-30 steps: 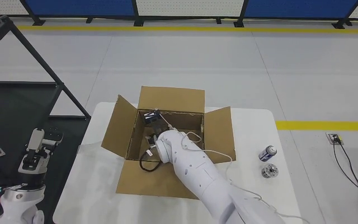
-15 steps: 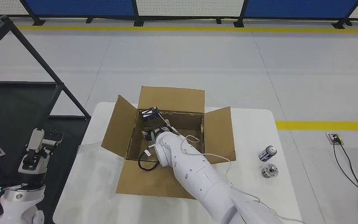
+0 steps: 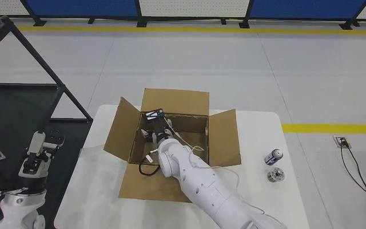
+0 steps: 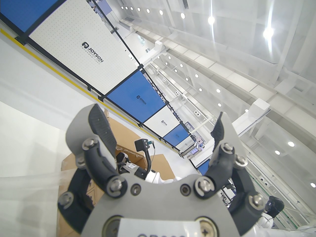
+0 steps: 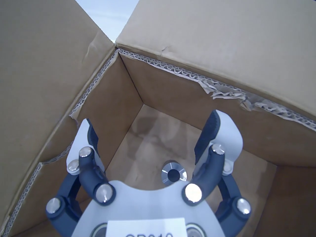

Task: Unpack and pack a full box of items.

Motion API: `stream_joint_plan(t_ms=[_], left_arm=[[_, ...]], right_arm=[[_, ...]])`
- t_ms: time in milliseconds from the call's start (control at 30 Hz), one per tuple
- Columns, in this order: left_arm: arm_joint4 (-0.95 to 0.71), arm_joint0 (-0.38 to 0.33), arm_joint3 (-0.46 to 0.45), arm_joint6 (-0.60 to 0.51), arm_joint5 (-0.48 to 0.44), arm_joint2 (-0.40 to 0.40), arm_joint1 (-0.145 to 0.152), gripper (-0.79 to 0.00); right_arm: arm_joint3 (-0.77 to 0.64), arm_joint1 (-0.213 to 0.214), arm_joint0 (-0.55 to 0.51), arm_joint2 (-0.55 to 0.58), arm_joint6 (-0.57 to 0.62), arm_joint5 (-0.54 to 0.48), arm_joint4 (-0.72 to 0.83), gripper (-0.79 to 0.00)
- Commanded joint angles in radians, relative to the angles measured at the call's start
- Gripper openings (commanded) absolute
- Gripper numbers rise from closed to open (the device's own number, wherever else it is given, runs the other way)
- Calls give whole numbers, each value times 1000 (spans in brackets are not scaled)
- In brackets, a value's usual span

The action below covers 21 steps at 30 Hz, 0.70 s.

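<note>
An open cardboard box stands on the white table with its flaps spread out. My right arm reaches down into its back left part, and my right gripper hangs open above the box floor near a corner. On that floor, below the open fingers, lies a silvery round metal part with a dark hole in its middle. My left gripper is open with nothing in it and points upward, off the table's left side; the box lies beyond it.
On the table to the right of the box stand a small blue-and-white can and a round metal part. A black frame stands to the left of the table. The box's inner walls closely surround my right gripper.
My right arm has risen a little. The left arm has not moved.
</note>
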Motion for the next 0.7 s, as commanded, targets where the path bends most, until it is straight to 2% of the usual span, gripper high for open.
stream_joint_plan(t_ms=[0, 267, 467, 667], left_arm=[[0, 0, 0, 0, 0, 0, 0, 0], [0, 0, 0, 0, 0, 0, 0, 0], [0, 0, 0, 0, 0, 0, 0, 0], [0, 0, 0, 0, 0, 0, 0, 0]], right_arm=[[-77, 21, -36, 22, 15, 10, -32, 0], [-475, 117, -255, 137, 117, 3, -220, 0], [-758, 170, -446, 235, 160, -87, -300, 0], [-796, 178, -478, 258, 177, -100, -313, 0]])
